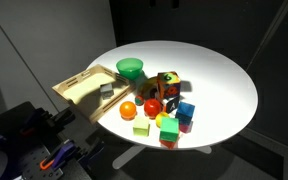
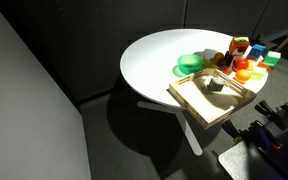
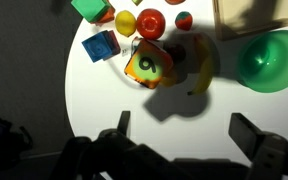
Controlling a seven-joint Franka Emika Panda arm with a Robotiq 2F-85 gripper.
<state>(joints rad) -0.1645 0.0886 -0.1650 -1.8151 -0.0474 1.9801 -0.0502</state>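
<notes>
The pincer (image 3: 184, 131) hangs wide open, holding nothing, its two fingers (image 3: 122, 126) dark at the bottom of the wrist view, over the near edge of the round white counter (image 3: 99, 95). The nearest thing is a many-coloured cube (image 3: 149, 64). It stands on the counter straight ahead of the pincer, well apart from it and a little toward the picture's left of the gap's middle. A yellow piece (image 3: 200, 66) lies clear of the cube's side, and its long axis runs away from the pincer, across the line between the fingers. The cube itself is squat, with no clear long axis. Beyond it lie a blue block (image 3: 101, 45) and an orange ball (image 3: 151, 22). A green bowl (image 3: 269, 58) sits off to the side, next to a wooden tray (image 1: 89, 88). In both exterior views the cube (image 1: 167, 85) (image 2: 239, 48) stands among the other toys.
</notes>
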